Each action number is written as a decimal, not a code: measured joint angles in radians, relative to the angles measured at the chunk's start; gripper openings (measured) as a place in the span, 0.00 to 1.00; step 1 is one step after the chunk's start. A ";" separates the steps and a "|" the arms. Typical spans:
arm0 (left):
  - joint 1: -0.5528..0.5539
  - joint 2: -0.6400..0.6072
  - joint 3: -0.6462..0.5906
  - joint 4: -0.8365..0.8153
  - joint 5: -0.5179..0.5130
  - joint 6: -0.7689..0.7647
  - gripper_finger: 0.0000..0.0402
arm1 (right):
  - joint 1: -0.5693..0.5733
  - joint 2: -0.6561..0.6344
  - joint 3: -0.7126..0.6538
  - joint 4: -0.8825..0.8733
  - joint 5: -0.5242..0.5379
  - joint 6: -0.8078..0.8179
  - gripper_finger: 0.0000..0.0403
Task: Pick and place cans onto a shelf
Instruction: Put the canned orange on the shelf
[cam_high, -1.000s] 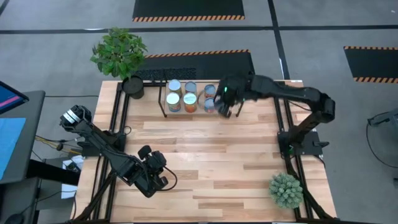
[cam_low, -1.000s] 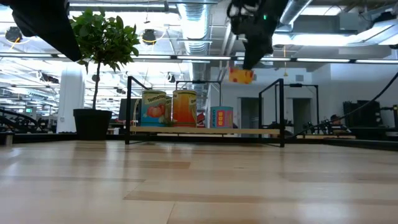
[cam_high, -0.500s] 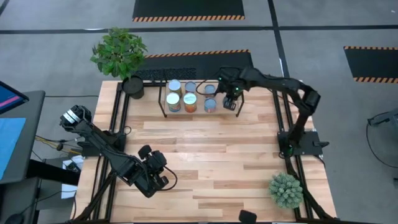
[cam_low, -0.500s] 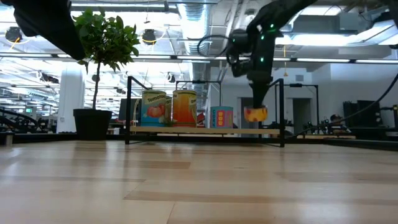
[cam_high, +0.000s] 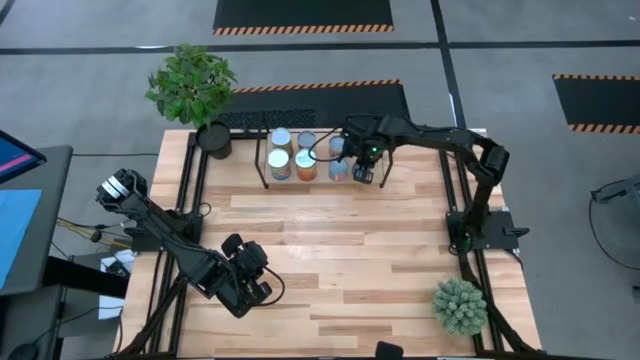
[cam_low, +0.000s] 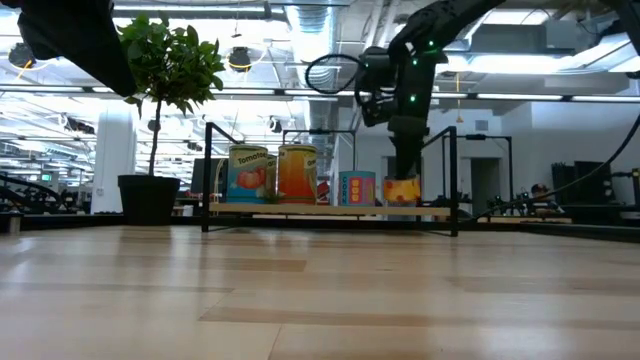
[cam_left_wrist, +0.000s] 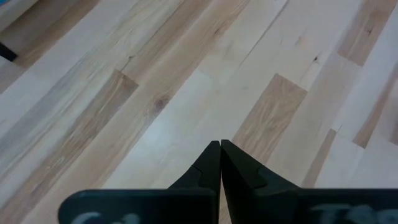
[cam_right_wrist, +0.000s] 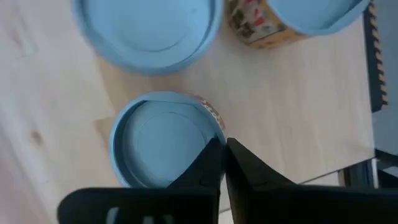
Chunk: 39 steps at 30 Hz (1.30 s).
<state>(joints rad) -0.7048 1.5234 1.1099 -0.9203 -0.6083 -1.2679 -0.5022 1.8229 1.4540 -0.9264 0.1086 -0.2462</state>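
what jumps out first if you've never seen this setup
The right end effector reaching down onto the shelf at the table's far edge, releasing a small yellow can beside the row of cans already standing there. Next, the leafy plant at the far left corner.

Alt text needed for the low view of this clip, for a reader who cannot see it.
The right gripper reaches down from above, releasing a small yellow can at the right end of the shelf. Three taller cans stand on its board to the left, and a potted plant stands beyond the shelf's left end.
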 joint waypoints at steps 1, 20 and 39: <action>0.000 0.000 0.000 0.000 0.000 0.000 0.00 | 0.000 0.001 0.000 -0.001 0.001 0.001 0.08; 0.000 0.000 0.000 0.022 0.010 0.000 0.00 | -0.004 0.003 -0.002 0.040 0.051 0.002 0.12; 0.000 0.000 0.000 0.022 0.011 -0.004 0.00 | -0.003 0.003 0.020 0.016 0.129 0.002 0.23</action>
<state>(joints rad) -0.7048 1.5234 1.1099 -0.8981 -0.5976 -1.2720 -0.5049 1.8259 1.4745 -0.9103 0.2379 -0.2440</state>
